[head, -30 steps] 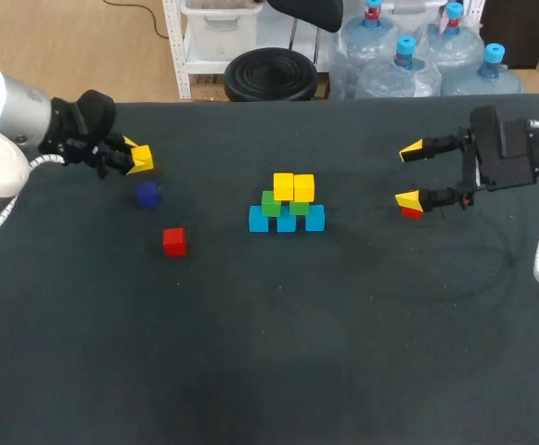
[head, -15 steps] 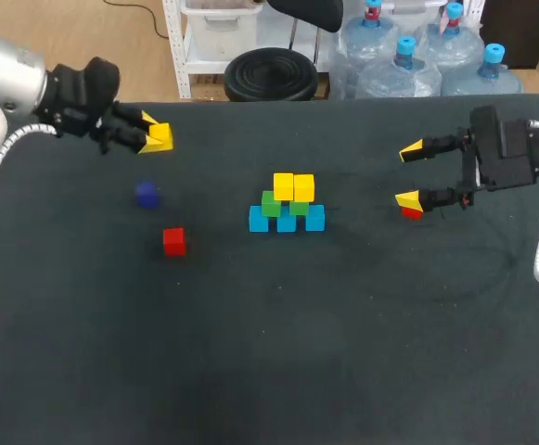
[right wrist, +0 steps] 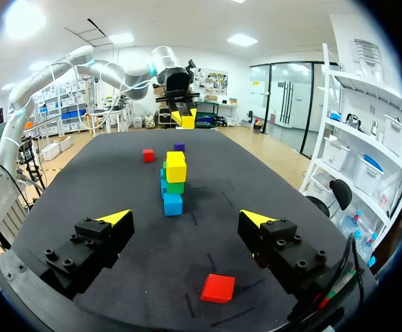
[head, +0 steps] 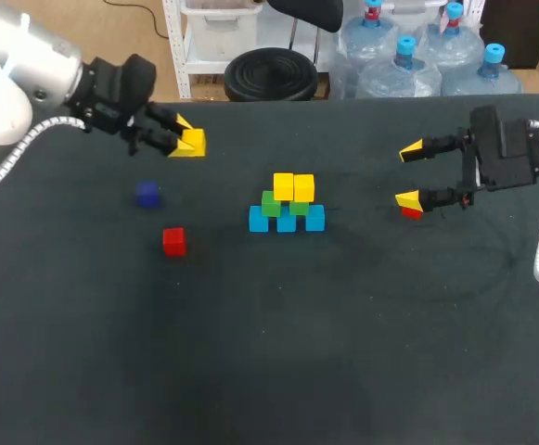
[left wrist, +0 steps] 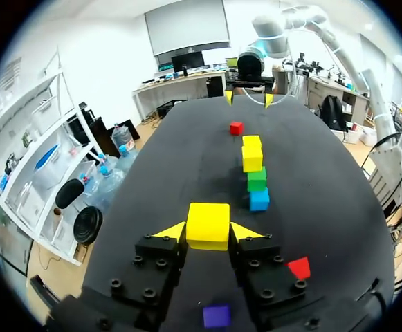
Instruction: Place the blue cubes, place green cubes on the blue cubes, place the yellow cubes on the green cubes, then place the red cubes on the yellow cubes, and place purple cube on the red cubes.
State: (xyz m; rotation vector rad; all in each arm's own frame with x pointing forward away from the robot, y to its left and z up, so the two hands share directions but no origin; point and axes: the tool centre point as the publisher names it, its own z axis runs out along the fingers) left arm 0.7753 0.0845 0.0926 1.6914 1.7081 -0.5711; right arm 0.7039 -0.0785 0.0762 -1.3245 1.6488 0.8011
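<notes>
The dark surface carries a stack at its middle: blue cubes, green above, two yellow on top. Well apart from it, the left gripper clamps a yellow cube. Near that gripper lie a purple cube and a red cube. On the stack's other side, the right gripper stands open over a second red cube.
</notes>
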